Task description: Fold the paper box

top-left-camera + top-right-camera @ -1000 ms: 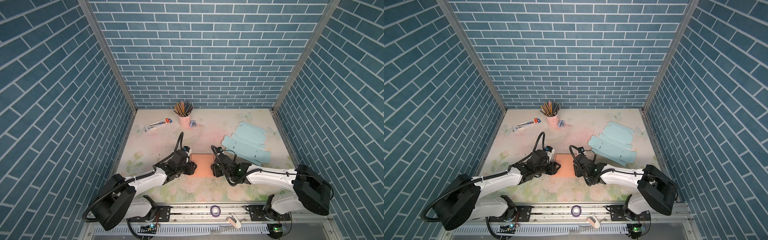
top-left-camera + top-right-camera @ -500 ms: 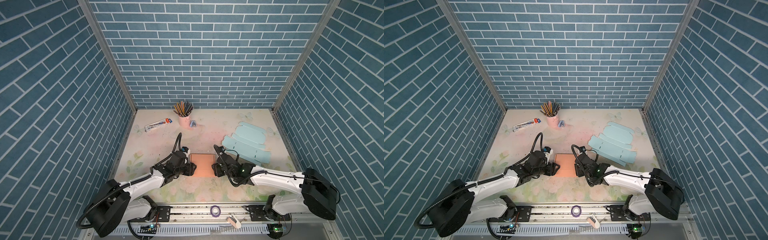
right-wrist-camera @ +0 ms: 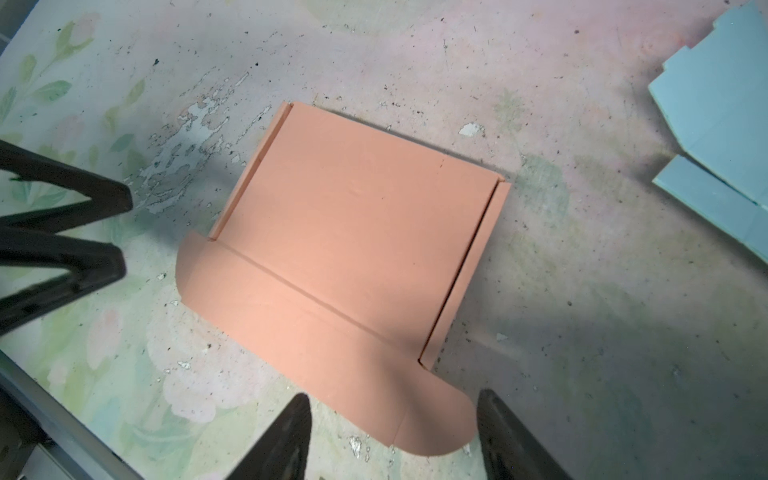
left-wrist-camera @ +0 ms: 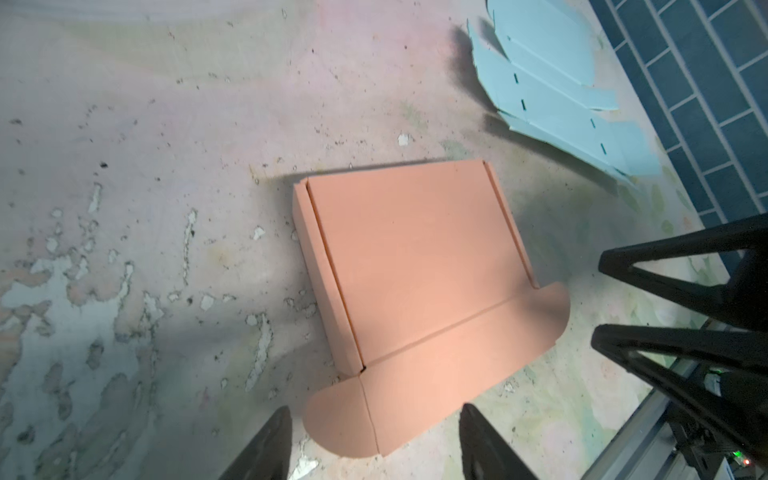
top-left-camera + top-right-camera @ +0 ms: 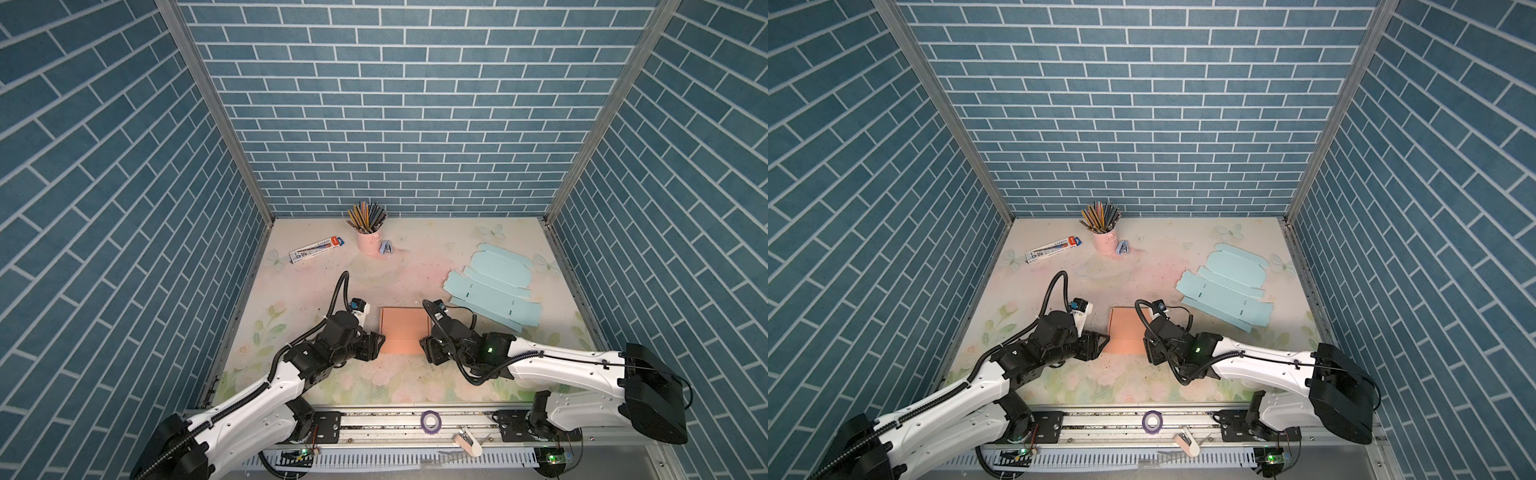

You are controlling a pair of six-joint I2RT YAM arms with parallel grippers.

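Note:
The salmon paper box (image 5: 402,332) (image 5: 1126,330) lies low in the middle of the table, its lid down. Its front flap (image 4: 419,365) (image 3: 299,328) with rounded ears lies flat on the mat towards the front rail. My left gripper (image 5: 376,348) (image 5: 1100,344) is at the box's front left corner. It is open (image 4: 374,415), hovering near one rounded ear. My right gripper (image 5: 426,352) (image 5: 1147,352) is at the front right corner. It is open too (image 3: 392,401), hovering above the other ear. Neither pinches the paper.
A flat light-blue box blank (image 5: 492,289) (image 5: 1225,291) lies at the right, behind the right arm. At the back stand a pink pencil cup (image 5: 369,242), a pencil carton (image 5: 317,248) and a small blue clip (image 5: 386,248). A purple tape roll (image 5: 431,420) sits on the front rail.
Both grippers have drawn back a little from the box's sides to its front corners. The left jaws have widened slightly. The box has stayed put.

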